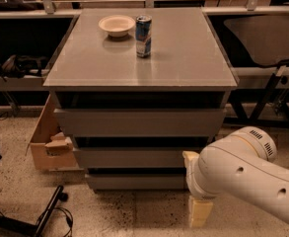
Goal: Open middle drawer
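Camera view shows the task barely begun. The middle drawer [134, 158] sits shut in the grey cabinet [183, 58], its flat front in line with the taller drawer front [139, 122] above and the short one [134, 181] below, with a dark gap above it that I can see. My arm [242, 177] is low at the cabinet's front right corner. The gripper [200, 212] hangs near the floor, mostly hidden behind the wrist, spread open, but I cannot tell whether it touches the panel. By my judgement everything is left: catching the front's edge and pulling it out. The bowl [117, 25] and can [143, 36] stand on top.
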You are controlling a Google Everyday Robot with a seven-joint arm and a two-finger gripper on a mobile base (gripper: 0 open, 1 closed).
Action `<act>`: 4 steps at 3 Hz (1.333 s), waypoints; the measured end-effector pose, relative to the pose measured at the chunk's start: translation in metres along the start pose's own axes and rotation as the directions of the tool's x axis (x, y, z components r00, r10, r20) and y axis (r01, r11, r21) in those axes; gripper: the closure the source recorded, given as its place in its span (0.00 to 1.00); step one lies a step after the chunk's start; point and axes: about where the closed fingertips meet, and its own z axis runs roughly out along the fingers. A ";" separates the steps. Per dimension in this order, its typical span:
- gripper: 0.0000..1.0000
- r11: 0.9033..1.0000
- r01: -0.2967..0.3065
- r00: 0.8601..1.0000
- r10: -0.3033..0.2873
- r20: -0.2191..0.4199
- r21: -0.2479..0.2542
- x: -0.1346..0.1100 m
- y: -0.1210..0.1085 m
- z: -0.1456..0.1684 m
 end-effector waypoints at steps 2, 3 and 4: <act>0.00 0.997 0.059 0.998 -0.059 0.014 -0.045 -0.017 0.002 0.072; 0.00 0.992 0.113 0.993 -0.115 -0.023 -0.052 -0.010 -0.013 0.120; 0.00 0.988 0.149 0.985 -0.152 -0.076 -0.043 0.012 -0.045 0.157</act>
